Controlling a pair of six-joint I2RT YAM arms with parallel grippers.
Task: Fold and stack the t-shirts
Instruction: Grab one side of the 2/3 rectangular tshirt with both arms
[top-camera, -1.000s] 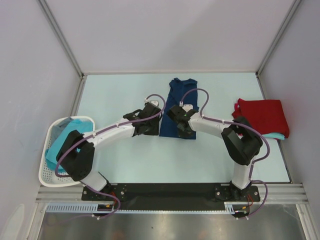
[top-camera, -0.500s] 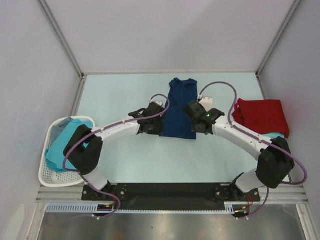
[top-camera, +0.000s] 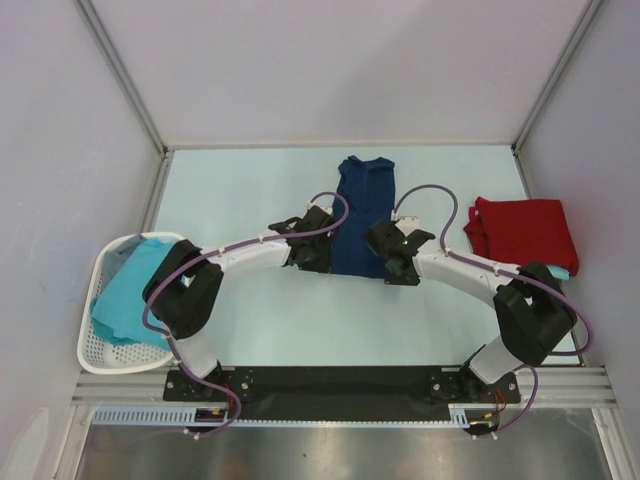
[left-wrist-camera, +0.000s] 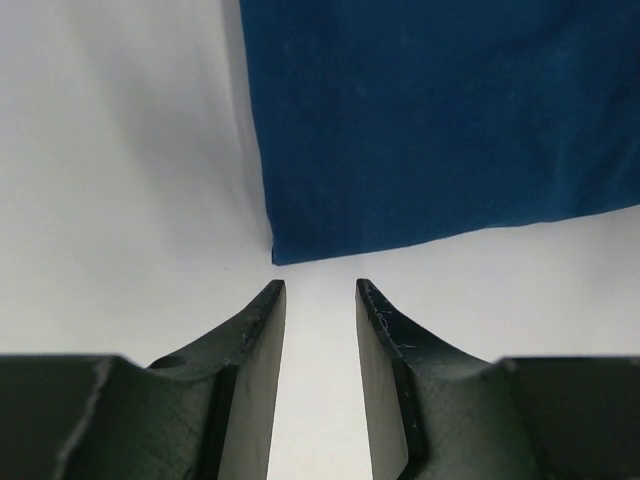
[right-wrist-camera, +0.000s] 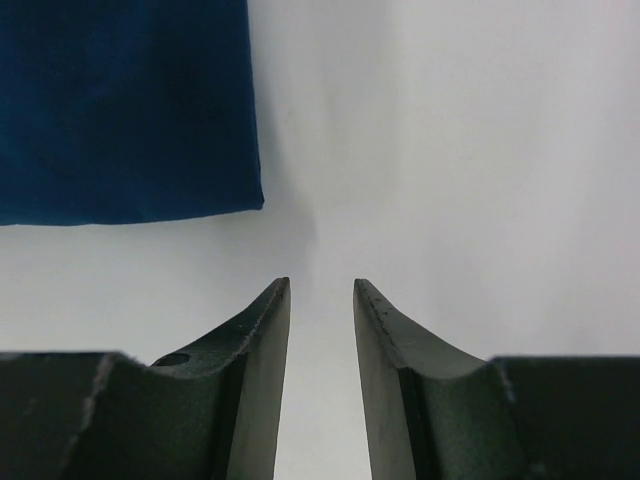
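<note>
A navy t-shirt (top-camera: 362, 205) lies folded into a long strip at the middle of the table. My left gripper (top-camera: 320, 262) hovers just off its near left corner, and my right gripper (top-camera: 398, 270) just off its near right corner. In the left wrist view the navy t-shirt (left-wrist-camera: 440, 120) ends a little ahead of the open left gripper (left-wrist-camera: 320, 290). The right wrist view has the navy t-shirt (right-wrist-camera: 120, 100) ahead to the left of the open right gripper (right-wrist-camera: 320, 285). Neither gripper holds anything. A folded red t-shirt (top-camera: 525, 230) rests on a turquoise t-shirt (top-camera: 558, 271) at the right.
A white perforated basket (top-camera: 95, 345) at the left near edge holds crumpled turquoise t-shirts (top-camera: 130, 290). Grey walls and metal frame posts close in the table on three sides. Purple cables loop above both wrists.
My right gripper has opened and come off the navy t-shirt to its near right corner. My left gripper has shifted slightly right toward the near left corner.
</note>
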